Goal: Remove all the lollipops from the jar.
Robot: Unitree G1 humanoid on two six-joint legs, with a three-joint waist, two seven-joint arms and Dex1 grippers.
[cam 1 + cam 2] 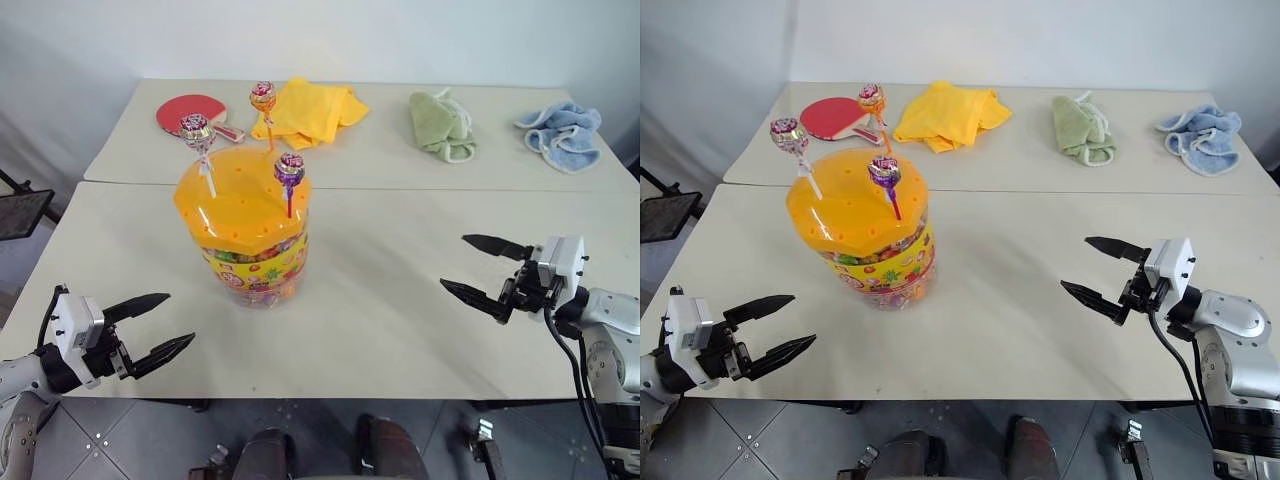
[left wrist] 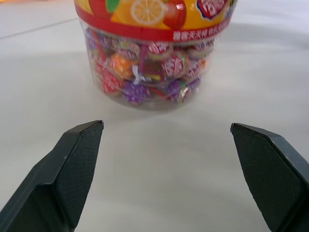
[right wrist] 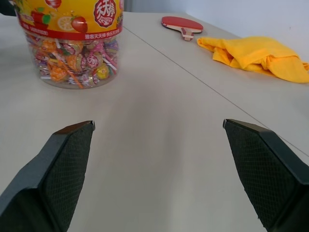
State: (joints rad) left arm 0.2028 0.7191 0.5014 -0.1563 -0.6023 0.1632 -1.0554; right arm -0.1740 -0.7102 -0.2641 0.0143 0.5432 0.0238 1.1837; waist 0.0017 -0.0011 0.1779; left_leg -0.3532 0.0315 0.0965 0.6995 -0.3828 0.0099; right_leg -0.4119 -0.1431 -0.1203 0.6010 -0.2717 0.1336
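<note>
**Three lollipops standing in jar lid, both grippers spread and empty**

The wide clear plastic jar (image 1: 245, 235) w/ orange domed lid and yellow fruit-print label is seen upright at centre-left of the head view, on the near pale beige table (image 1: 380, 320). Loose wrapped candies are visible through its lower wall in the wrist views.

Three foil-wrapped lollipops are stuck by their sticks in the lid's holes: the pink-silver lollipop (image 1: 196, 128) at the lid's upper left, tilted; the purple lollipop (image 1: 290, 168) at the lid's right side, approx. upright; the orange-pink lollipop (image 1: 263, 96) at the lid's far edge, its head seen against the far table.

The left gripper (image 1: 158, 328) is seen at lower left of the frame, at the table's near edge, its two black fingers spread wide w/ nothing between them; it is well apart from the jar. The right gripper (image 1: 482, 268) is held at mid-right, over the near table, fingers likewise spread and empty, well apart from the jar.

On the far table, along the top of the frame, are laid: a red table-tennis paddle (image 1: 190, 112) at upper left, a crumpled yellow cloth (image 1: 310, 110) beside it, a bunched green cloth (image 1: 440, 125) right of centre, and a light blue cloth (image 1: 565, 133) at upper right.
</note>
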